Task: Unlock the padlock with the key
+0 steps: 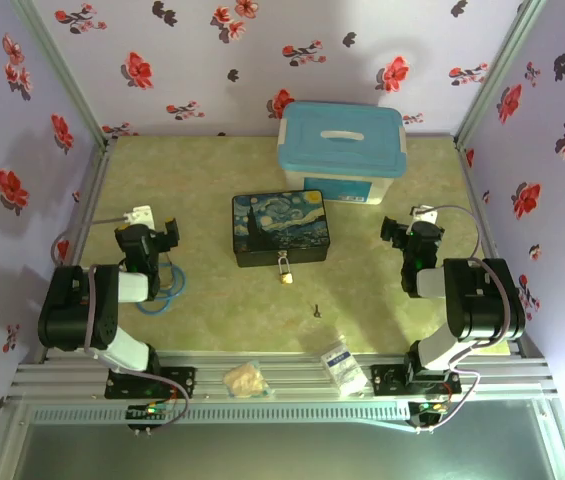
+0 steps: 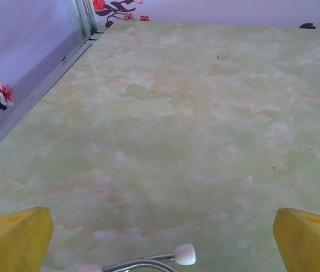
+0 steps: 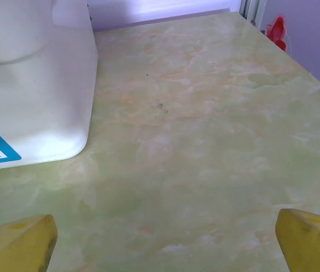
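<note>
Padlock [image 1: 284, 268] is lying at the front edge of the painted box [image 1: 280, 228], key [image 1: 315, 309] is lying near it on the table [image 1: 222, 310], left fingers [image 2: 12, 238] and right fingers [image 3: 12, 243] are hanging spread and empty; the thin flat key is probably risking a skid away when pinched

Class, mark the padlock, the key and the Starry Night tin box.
padlock [image 1: 285, 273], top external view, brass body.
key [image 1: 315, 310], top external view, dark shaft.
Starry Night tin box [image 1: 280, 225], top external view, lid centre.
</note>
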Available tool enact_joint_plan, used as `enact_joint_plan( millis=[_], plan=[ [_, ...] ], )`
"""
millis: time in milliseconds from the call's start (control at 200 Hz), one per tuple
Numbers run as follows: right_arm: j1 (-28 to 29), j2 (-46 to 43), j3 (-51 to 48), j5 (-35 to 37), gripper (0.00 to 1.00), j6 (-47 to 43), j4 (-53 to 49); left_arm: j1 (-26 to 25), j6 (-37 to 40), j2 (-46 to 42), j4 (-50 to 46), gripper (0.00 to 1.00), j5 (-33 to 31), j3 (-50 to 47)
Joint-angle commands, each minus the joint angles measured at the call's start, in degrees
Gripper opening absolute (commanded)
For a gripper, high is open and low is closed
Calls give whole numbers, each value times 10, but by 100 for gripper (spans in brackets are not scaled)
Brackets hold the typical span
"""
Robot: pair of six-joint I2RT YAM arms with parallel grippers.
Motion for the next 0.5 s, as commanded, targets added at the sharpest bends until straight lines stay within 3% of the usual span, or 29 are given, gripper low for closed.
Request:
enact_joint_plan(
  millis=[0,495],
  plan=[
    [-4,-6,7,-6,99,0,-3,4,12,1,5,100,16,8],
    [-4,-6,7,-6,99,0,-2,4,12,0,5,100,16,8]
  ],
)
